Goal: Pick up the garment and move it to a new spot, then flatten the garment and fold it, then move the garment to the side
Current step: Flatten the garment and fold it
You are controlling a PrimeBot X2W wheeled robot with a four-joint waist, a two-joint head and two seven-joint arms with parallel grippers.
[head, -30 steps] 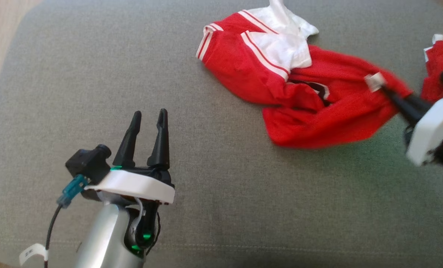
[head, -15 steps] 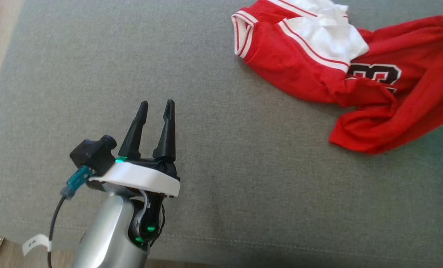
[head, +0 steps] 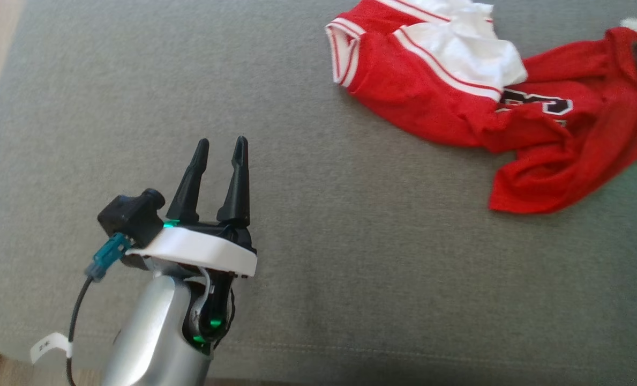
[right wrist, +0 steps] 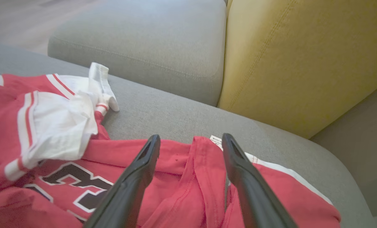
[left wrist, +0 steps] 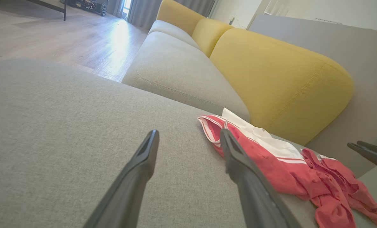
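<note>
While the crumpled red-and-white jersey was dumped, not yet flattened, on the grey fabric cushion, the left gripper and right gripper were spread wide, empty.

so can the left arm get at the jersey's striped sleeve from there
Probably yes: the left gripper is open, and bare grey cushion lies between it and the red jersey; nothing blocks the way.

forearm: silver | wrist plate: white | fingers: black, tapered | camera: black, teal plug | cable: black, white tag
</note>
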